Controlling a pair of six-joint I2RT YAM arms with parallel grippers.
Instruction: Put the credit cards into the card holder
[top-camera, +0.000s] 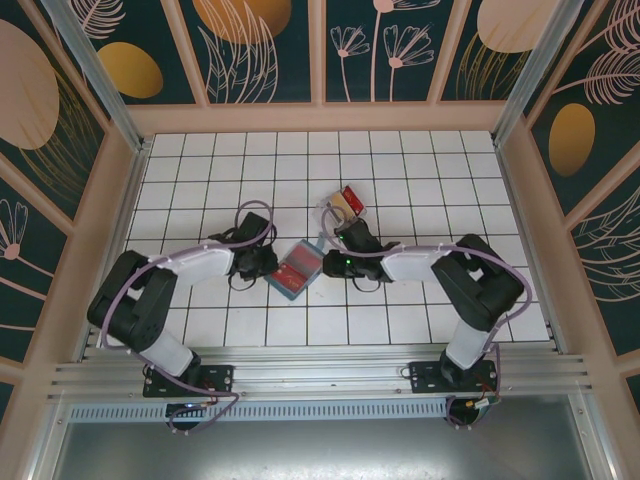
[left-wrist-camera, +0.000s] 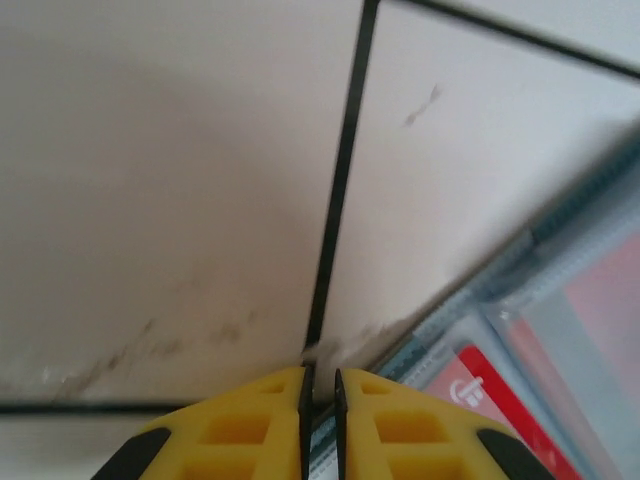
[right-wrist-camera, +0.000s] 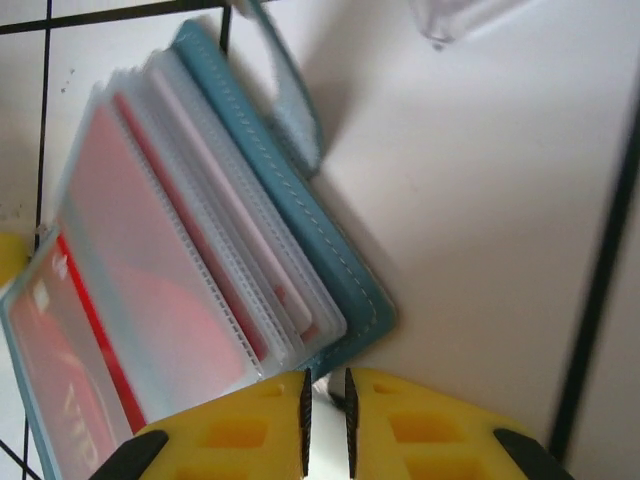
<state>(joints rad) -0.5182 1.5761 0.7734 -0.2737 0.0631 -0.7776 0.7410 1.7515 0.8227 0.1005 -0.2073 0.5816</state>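
Yellow fingers of the left gripper stand almost pressed together, with only a thin dark slit between them. An edge of the card holder runs beneath the fingers and is not pinched there. Just beyond the tips a black grout line crosses the white tiled table.

The right gripper has its yellow jaws drawn just as close. The holder's opposite edge, where the teal cover meets the clear sleeves, ends just beyond the fingertips and is not nipped by them.

The card holder lies open on the table between the two grippers, its reddish inside and stacked clear sleeves facing up. In the top view its long axis sits diagonal to the tile lines, running from near-left to far-right, with the left gripper at its left side and the right gripper at its right side. A red card sits inside one sleeve at the left end of the holder, as the right wrist sees it. A teal strap curls up from the cover at the far end.

Beyond the holder, to its far right, rests a clear plastic tray. It holds another red card and a yellow-tan card. The right arm's wrist lies between holder and tray. Both arms reach inward from either side of the holder.
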